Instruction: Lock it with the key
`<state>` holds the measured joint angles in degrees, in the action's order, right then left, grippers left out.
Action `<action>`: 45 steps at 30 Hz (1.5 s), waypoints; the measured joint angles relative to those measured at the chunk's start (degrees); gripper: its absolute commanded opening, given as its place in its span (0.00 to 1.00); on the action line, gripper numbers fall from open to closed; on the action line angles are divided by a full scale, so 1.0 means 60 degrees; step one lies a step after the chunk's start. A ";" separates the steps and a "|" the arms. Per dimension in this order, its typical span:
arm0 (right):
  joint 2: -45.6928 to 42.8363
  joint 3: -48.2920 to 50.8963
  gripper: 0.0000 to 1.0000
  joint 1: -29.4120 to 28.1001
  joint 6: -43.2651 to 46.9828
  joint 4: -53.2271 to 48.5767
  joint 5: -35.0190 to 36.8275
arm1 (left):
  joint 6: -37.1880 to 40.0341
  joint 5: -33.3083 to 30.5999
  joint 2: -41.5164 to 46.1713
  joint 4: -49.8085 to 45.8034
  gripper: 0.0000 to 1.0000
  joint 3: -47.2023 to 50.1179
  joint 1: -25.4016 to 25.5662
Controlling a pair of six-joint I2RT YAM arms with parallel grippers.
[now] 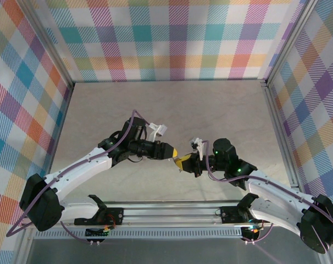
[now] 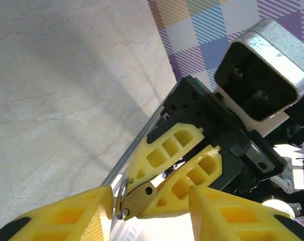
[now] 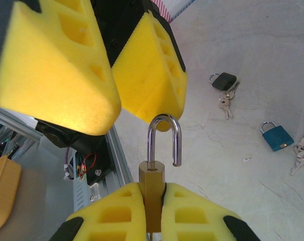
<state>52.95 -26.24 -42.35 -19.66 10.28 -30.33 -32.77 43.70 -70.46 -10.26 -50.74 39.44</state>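
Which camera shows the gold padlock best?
The right wrist view: the padlock sits close and sharp between the right gripper's fingers, its shackle open. The left wrist view catches it edge-on, partly hidden. From the top it is too small to make out.

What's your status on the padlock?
Right gripper shut on brass padlock, shackle open. Left gripper open, right at the shackle. Black padlock and blue padlock lie on the table, aside.

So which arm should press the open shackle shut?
Left, I'd say. The left gripper, open, sits at the top of the shackle, while the right gripper is shut on the brass padlock, steadying it.
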 measured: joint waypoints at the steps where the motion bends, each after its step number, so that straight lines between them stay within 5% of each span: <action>1: 0.0000 0.0000 0.00 0.0004 0.0004 0.0000 -0.0025 | -0.0036 0.0080 0.0000 0.0058 0.41 0.0015 0.0000; 9: 0.0000 0.0000 0.00 0.0000 0.0004 -0.0004 -0.0084 | -0.0280 0.0645 0.0000 0.0750 0.38 0.0455 -0.0044; 27: -0.0291 -0.0004 0.00 0.0000 0.0004 0.0091 -0.0597 | -0.0182 0.1056 0.0361 0.1035 0.03 0.0849 -0.0135; 45: -0.0237 -0.0095 0.00 0.0044 -0.0178 0.0863 -0.1942 | -0.1439 0.1985 0.1443 0.3508 0.00 0.2040 -0.0160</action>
<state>51.53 -26.81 -42.09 -20.73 15.46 -41.98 -41.41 55.61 -61.80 10.79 -38.50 38.48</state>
